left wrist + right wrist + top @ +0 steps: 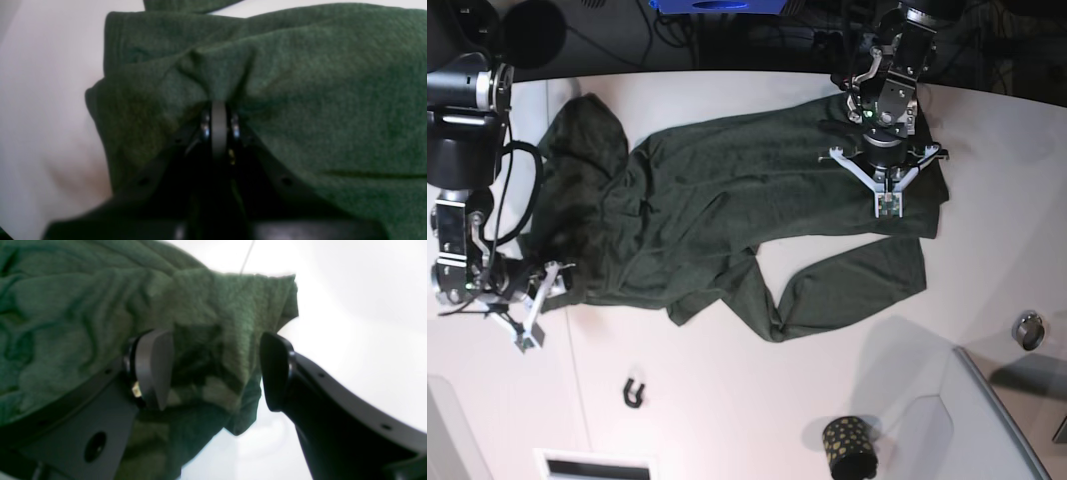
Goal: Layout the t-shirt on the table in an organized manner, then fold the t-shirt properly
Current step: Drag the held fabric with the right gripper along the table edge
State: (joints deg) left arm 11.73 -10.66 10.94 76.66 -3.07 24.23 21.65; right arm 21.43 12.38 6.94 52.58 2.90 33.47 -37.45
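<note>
- dark green soft jersey t-shirt (pixel 727 210) lies crumpled on the white table (pixel 727 420), long axis running across between my arms.
- my right gripper (pixel 217 370) stands parted, one corner loose between the jaws.
- my left gripper (pixel 218 125) pinches the opposite end.

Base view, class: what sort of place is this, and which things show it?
Probably a robotics lab bench: two robot arms, the right tool and left tool, work a green t-shirt on a white table, with cables behind.
</note>
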